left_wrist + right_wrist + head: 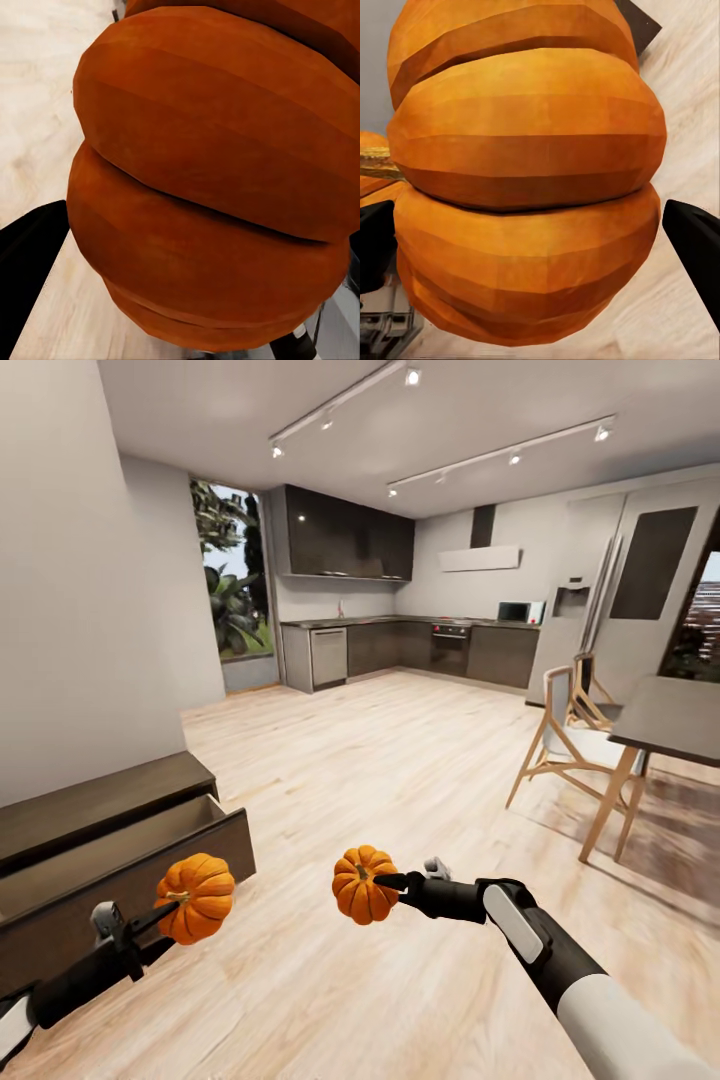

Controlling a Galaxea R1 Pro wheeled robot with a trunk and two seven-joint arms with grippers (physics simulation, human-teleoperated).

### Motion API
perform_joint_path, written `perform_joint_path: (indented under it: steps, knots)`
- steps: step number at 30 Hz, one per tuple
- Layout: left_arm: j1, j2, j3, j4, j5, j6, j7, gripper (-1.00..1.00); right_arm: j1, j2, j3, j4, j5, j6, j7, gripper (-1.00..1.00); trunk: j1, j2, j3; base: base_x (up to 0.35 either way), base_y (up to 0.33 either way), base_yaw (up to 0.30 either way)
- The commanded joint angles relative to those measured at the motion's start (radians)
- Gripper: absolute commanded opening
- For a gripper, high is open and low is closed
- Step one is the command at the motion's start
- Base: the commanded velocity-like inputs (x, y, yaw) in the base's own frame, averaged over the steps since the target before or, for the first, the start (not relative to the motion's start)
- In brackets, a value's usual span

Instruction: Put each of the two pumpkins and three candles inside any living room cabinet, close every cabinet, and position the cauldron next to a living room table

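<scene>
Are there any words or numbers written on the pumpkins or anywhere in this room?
None: no readable words or numbers.
Left pumpkin: plain orange, no writing.
Right pumpkin: plain orange, no writing.
Microwave and oven far off: any markings too small to read.

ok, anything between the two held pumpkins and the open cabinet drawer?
Nothing visible. The left end effector holds its pumpkin beside the open drawer front; the right end effector holds the other pumpkin over bare floor. The drawer interior looks unobstructed.
</scene>
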Motion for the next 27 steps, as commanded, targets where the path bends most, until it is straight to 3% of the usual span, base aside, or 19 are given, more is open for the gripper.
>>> perform_joint_path:
  steps: [1, 14, 18, 27]
  knots:
    - [-0.002, 0.001, -0.003, 0.000, 0.011, 0.011, -0.001, -1.00, -0.001, -0.001, 0.002, -0.001, -0.012, 0.005, 0.002, -1.00, 0.000, -0.001, -0.001, 0.000, 0.000, 0.286]
    - [-0.002, 0.001, -0.003, -0.001, 0.011, 0.011, -0.002, -1.00, -0.001, -0.001, 0.003, -0.001, -0.014, -0.030, 0.002, -1.00, 0.000, -0.001, -0.001, 0.000, 0.000, 0.286]
    - [-0.002, 0.021, -0.003, 0.000, 0.014, 0.011, -0.002, -1.00, -0.001, -0.001, 0.003, -0.001, -0.014, -0.030, 0.002, -1.00, 0.000, -0.001, -0.001, 0.000, 0.000, 0.286]
    - [-0.002, 0.027, -0.003, 0.000, 0.014, 0.011, -0.013, -1.00, -0.001, -0.001, 0.003, -0.001, -0.014, -0.032, 0.002, -1.00, -0.004, 0.006, 0.002, 0.000, 0.000, 0.286]
